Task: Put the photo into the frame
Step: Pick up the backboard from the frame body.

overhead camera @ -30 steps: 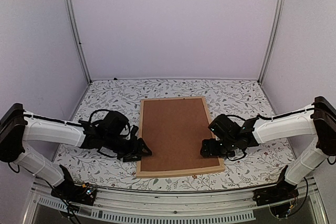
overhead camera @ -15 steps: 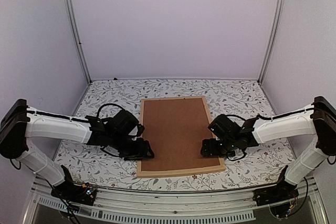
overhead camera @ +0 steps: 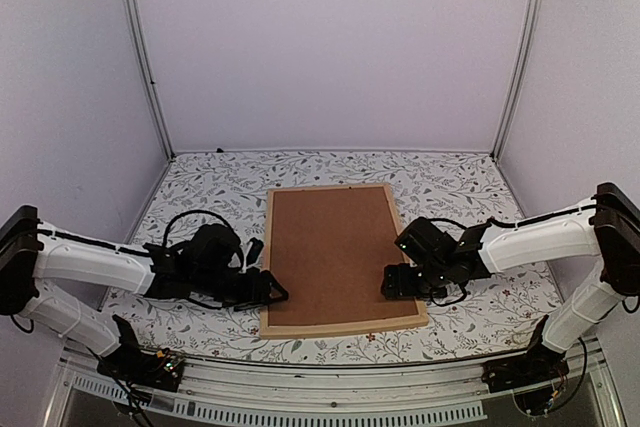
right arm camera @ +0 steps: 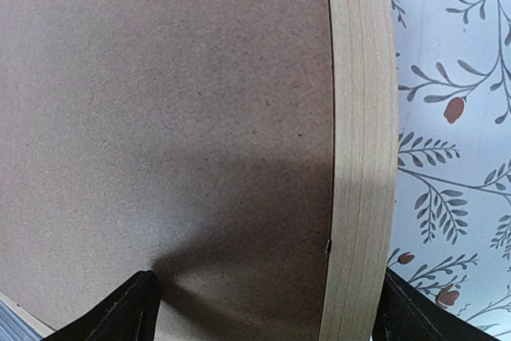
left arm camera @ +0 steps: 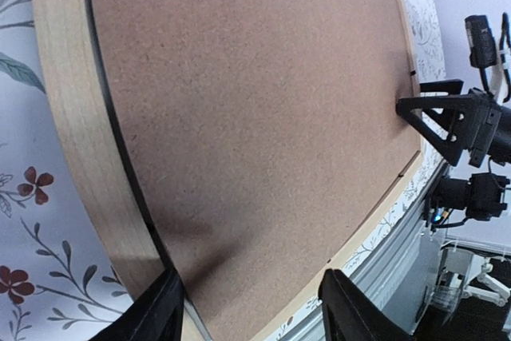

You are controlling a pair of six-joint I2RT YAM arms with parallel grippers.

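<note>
You've got the frame (overhead camera: pixel 268 247) flat mid-picture on the table (overhead camera: pixel 450 182), with the brown backing board (overhead camera: pixel 335 252) filling it. Left gripper (overhead camera: pixel 272 292) sits at its lower-left corner, right gripper (overhead camera: pixel 392 282) astride the right bar, low; both spread, grasping nothing. Tabletop shows on every side

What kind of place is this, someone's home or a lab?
Probably a lab robot booth, not a home: plain walls on metal posts enclose a floral-covered table, with the left arm and right arm bolted at its near edge.
</note>
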